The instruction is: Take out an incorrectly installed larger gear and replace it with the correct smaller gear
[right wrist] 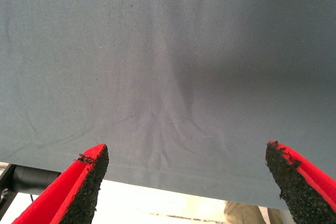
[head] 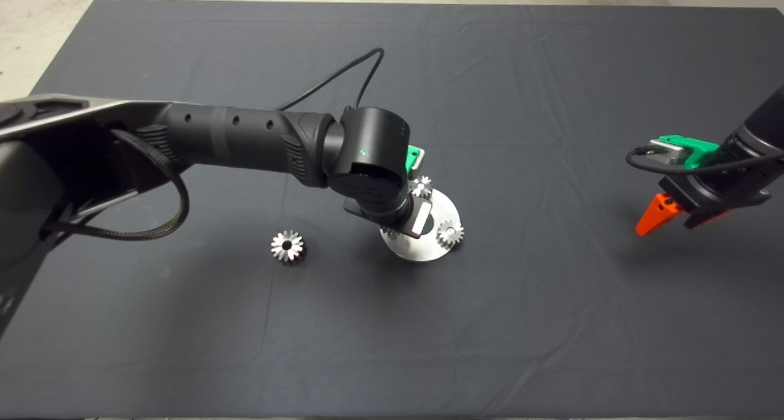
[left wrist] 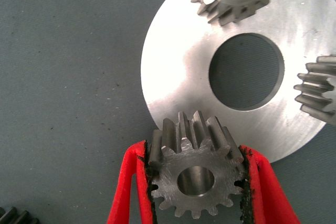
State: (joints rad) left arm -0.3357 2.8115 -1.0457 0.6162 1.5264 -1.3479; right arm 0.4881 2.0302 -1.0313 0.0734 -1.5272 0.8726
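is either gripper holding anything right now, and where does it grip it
The left gripper holds the smaller gear, its pads pressed on opposite sides of the toothed rim, at the edge of the round plate. The right gripper is open and holds nothing.

Premises present as a robotics test bench or lab: a table [head: 551,322] under a wrinkled dark fabric mat [head: 551,71], a bare pale concrete floor [head: 37,34] beyond it, and a black cabled robot arm [head: 245,138].
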